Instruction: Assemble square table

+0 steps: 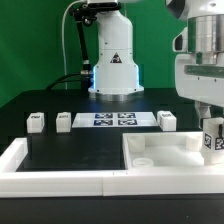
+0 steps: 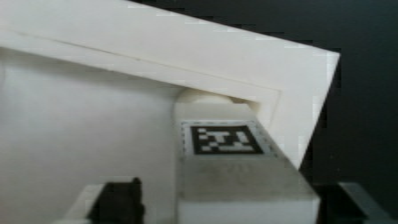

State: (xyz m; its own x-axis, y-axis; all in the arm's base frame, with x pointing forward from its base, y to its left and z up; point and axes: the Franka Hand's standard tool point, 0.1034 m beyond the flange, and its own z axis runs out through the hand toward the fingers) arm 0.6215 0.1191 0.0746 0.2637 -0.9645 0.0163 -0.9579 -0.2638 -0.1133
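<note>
Loose leg (image 1: 36, 122) and second leg (image 1: 64, 121) sit on the black table (image 1: 60, 150), parked clear of the work. Then the marker board (image 1: 112, 119), then a third leg (image 1: 166, 120). The square tabletop (image 1: 160, 152) lies front right, rim up, probably so legs can seat. A fourth leg (image 2: 226, 140) stands upright in its corner at the exterior view's right. The tool (image 1: 211, 128) straddles it with fingers (image 2: 116, 202) off its sides, released.
</note>
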